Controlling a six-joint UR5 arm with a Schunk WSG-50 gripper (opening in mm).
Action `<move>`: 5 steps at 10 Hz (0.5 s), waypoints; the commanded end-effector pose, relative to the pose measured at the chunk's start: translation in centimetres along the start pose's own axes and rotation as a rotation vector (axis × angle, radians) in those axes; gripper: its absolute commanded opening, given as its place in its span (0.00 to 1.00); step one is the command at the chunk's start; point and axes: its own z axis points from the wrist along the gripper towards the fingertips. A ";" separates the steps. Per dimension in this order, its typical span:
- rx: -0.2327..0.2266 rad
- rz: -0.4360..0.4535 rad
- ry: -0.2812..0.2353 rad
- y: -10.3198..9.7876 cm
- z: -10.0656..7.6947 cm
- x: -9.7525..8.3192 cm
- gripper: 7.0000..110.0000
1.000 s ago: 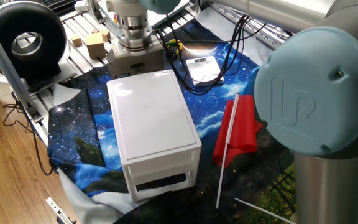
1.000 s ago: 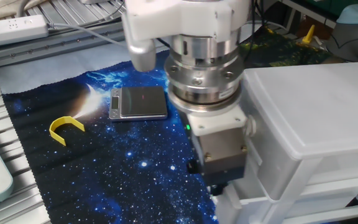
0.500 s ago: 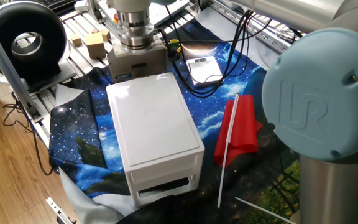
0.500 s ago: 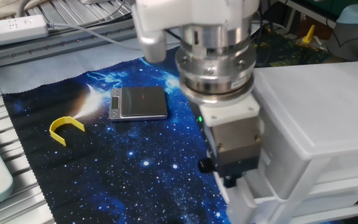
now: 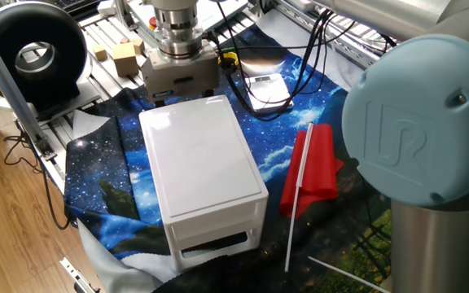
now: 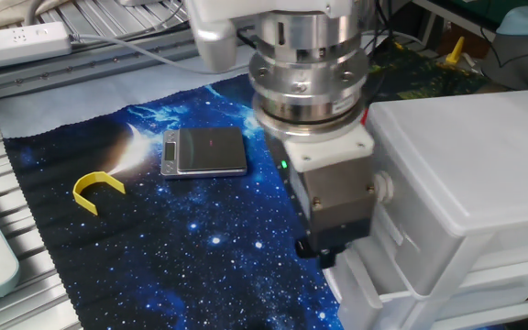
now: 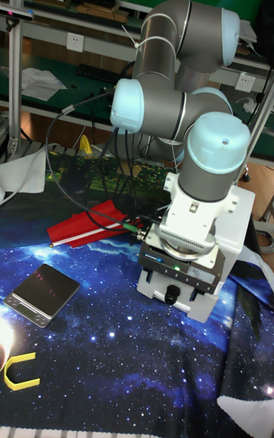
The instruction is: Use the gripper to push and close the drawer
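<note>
The white plastic cabinet (image 5: 202, 155) lies on the starry cloth. My gripper (image 6: 321, 252) hangs tip-down right against the cabinet's end (image 6: 383, 197), with its boxy tan body level with the upper drawer front. Its black fingertips (image 6: 312, 247) stand partly open, with nothing between them. Just below them the white lip of the drawer (image 6: 367, 286) juts out slightly from the cabinet. In the one fixed view the gripper (image 5: 179, 81) stands behind the cabinet's far end, its tips hidden. The tall fixed view shows the gripper (image 7: 173, 295) in front of the cabinet (image 7: 232, 244).
A small digital scale (image 6: 204, 151) and a yellow clip (image 6: 97, 188) lie on the cloth left of the gripper. A red flag on a white stick (image 5: 312, 167) lies right of the cabinet. Wooden blocks (image 5: 124, 57) and a black round device (image 5: 31, 53) sit behind. The big arm joint (image 5: 418, 122) looms nearby.
The gripper pressed into the cabinet's end and nudged the cabinet along the cloth. Since then it has eased back and risen slightly.
</note>
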 end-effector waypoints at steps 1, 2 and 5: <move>-0.014 -0.018 -0.047 0.0 0.8 -1.8 0.36; -0.004 -0.023 -0.078 -0.4 1.0 -3.1 0.36; -0.032 -0.046 -0.123 -0.2 0.3 -5.8 0.36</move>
